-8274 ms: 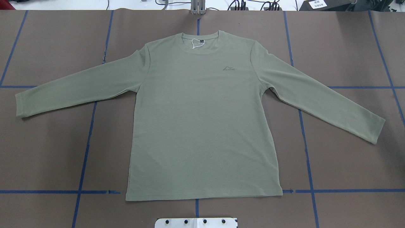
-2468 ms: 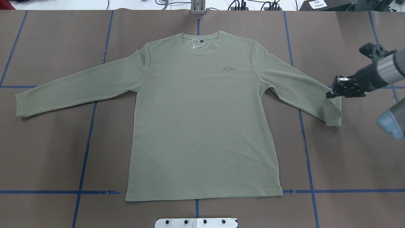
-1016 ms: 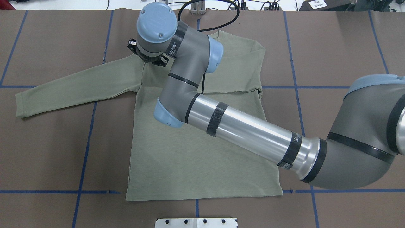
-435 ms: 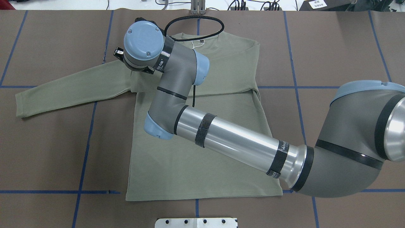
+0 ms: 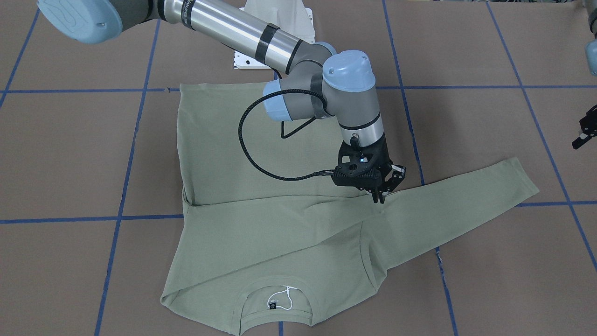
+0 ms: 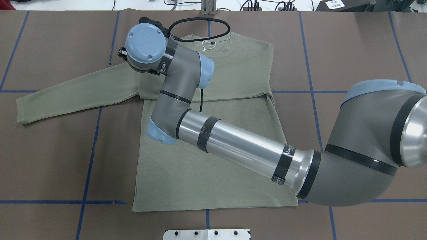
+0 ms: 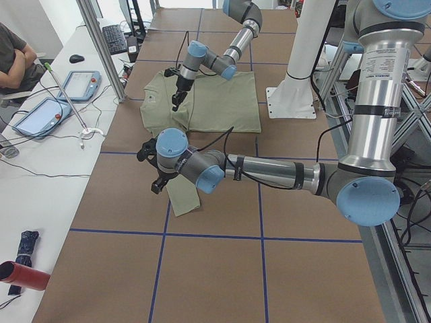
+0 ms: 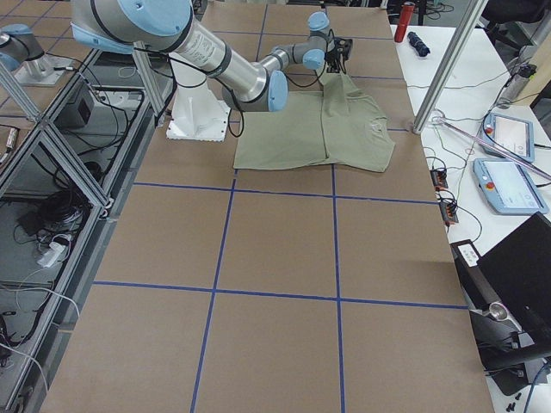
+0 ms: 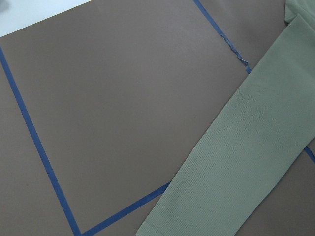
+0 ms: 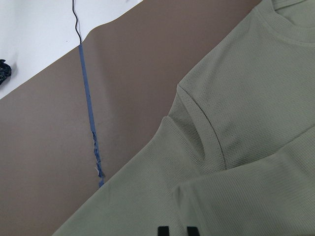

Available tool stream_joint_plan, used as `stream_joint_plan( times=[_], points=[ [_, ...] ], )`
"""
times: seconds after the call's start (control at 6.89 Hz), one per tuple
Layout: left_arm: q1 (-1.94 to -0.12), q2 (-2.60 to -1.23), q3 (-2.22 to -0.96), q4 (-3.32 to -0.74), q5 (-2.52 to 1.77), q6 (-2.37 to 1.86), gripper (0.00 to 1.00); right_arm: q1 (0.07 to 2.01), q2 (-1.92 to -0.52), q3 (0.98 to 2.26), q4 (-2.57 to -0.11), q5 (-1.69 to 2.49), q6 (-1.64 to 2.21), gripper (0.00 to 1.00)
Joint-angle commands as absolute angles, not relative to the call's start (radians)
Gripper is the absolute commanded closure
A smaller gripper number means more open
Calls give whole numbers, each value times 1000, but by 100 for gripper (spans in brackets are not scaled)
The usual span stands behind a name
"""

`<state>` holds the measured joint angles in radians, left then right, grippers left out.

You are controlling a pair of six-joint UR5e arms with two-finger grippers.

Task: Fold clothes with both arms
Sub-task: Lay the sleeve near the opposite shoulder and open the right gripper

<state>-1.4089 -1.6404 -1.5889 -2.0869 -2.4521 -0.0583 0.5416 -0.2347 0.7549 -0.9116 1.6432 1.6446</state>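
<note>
Robotics lab, plain as day! Two jointed metal arms, the right arm (image 6: 240, 150) and the left arm (image 7: 269, 171), reach over a counter (image 6: 50, 150) gridded with blue tape lines (image 6: 50, 201), a white pedestal (image 7: 300, 74) at its edge. The right pincer (image 5: 378, 198) nips a green shirt (image 5: 224, 154). Aluminium posts (image 7: 102, 50) frame the counter; control tablets (image 7: 82, 85) and a keyboard (image 7: 111, 40) sit alongside, cables (image 8: 60, 211) pool on the floor, a person (image 7: 13, 57) sits by.
</note>
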Motion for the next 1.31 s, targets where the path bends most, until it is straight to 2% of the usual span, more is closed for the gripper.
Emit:
stream_joint_plan(
  times=[0.0, 0.29, 0.58, 0.87, 1.16],
  points=[
    [-1321, -1686, -1515, -2126, -2447, -208, 0, 541, -221, 735, -911, 1632, 1663, 14],
    [-1249, -1738, -1384, -2205, -2437, -349, 0, 545, -216, 767, -922, 1638, 1706, 3],
    [-1232, -1736, -1283, -2235, -2354, -345, 4, 631, -352, 1016, -1085, 1781, 1729, 2],
    [-1230, -1739, -1212, -2247, -2313, -345, 13, 675, -492, 1164, -1107, 1825, 1724, 2],
    [-1227, -1743, -1177, -2273, -2313, -348, 14, 774, -727, 1392, -1124, 2002, 1709, 2]
  ],
)
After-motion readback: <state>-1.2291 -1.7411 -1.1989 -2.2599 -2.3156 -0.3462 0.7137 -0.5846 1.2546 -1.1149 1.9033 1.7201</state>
